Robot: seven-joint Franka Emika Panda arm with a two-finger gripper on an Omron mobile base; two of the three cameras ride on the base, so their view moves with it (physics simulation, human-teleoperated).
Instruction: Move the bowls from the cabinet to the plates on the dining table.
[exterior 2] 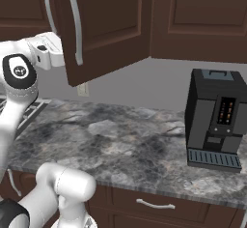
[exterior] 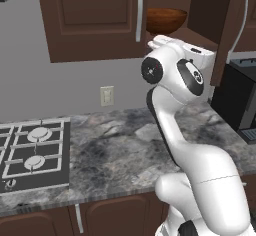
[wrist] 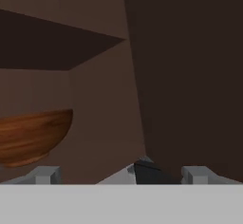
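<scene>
A glossy reddish-brown wooden bowl (exterior: 166, 20) sits inside the open dark brown cabinet (exterior: 90, 20), on its floor beneath the inner shelf (wrist: 57, 47). In the hand view the same bowl (wrist: 32, 136) lies to the left, outside the fingers. My gripper (wrist: 122, 174) is open and reaches into the cabinet's mouth with nothing between its grey fingertips (wrist: 46, 174). In the left base view the white wrist (exterior: 175, 47) is just below and right of the bowl and hides the fingers. The plates and the dining table are out of view.
The cabinet door (exterior 2: 103, 29) swings open over the marbled stone counter (exterior: 120, 145). A gas hob (exterior: 32, 152) lies at the left. A black coffee machine (exterior 2: 214, 121) stands at the right. A wall outlet (exterior: 106, 95) sits under the cabinet.
</scene>
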